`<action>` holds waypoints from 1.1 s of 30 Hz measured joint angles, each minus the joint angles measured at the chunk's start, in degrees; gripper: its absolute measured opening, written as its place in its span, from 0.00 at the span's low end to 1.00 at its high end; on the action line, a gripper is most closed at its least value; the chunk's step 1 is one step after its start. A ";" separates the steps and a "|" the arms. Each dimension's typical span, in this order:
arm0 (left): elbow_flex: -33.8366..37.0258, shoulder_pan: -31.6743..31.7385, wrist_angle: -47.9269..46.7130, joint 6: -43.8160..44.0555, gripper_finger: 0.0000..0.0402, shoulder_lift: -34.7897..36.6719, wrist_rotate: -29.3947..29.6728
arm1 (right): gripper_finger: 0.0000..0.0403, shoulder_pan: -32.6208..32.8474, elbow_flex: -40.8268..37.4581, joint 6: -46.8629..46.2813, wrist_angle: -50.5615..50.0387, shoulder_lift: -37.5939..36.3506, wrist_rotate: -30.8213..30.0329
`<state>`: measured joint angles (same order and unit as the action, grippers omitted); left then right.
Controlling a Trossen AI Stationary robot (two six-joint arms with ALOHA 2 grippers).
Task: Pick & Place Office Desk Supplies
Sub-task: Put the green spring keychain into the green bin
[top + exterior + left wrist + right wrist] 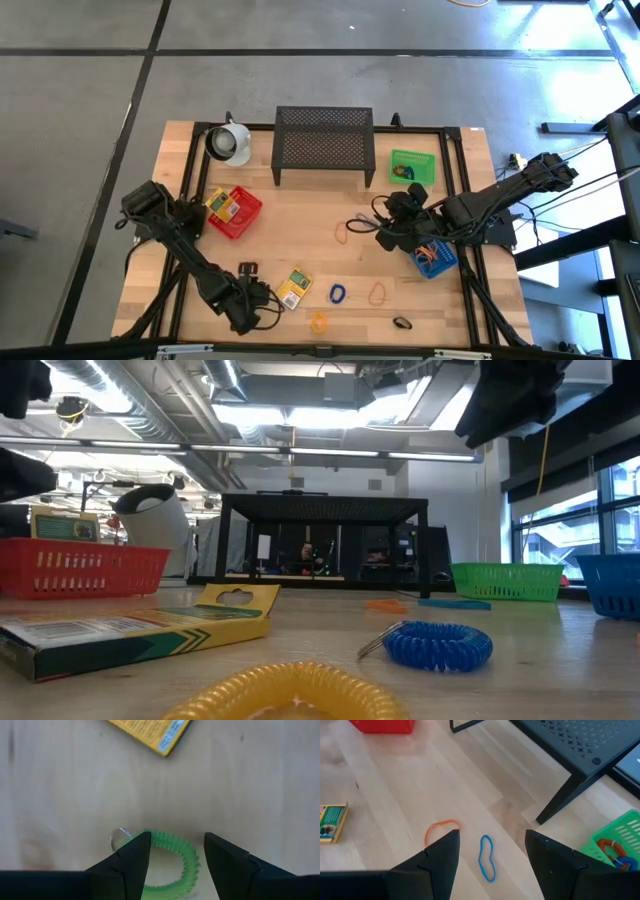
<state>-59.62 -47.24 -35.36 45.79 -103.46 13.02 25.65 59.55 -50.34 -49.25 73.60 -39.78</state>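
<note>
I read the table [300, 215] as pale wood planks with a dark frame rail round it, on a grey concrete floor [300, 80] crossed by dark seams. Left hand [172, 857] sits low at the near edge, fingers apart and holding nothing, a green coiled loop [172, 865] lying on the wood between them, a yellow packet [294, 287] just beyond. Right hand [490, 852] hovers mid-table, open and empty, above an orange loop [440, 831] and a blue loop [486, 857], near the black mesh stand [324, 145]. Red bin [236, 212], green bin [412, 165] and blue bin [436, 258] stand apart; a white mug [229, 142] lies at the far left corner. The low view shows ceiling ducts, strip lights and windows at right.
</note>
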 joint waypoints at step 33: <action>-0.92 0.76 -7.30 19.40 0.03 0.21 13.60 | 0.57 -2.43 0.00 -0.03 0.44 0.04 -1.35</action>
<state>-60.54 -46.48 -42.67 65.20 -103.25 26.62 23.22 59.55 -50.37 -48.81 73.65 -41.14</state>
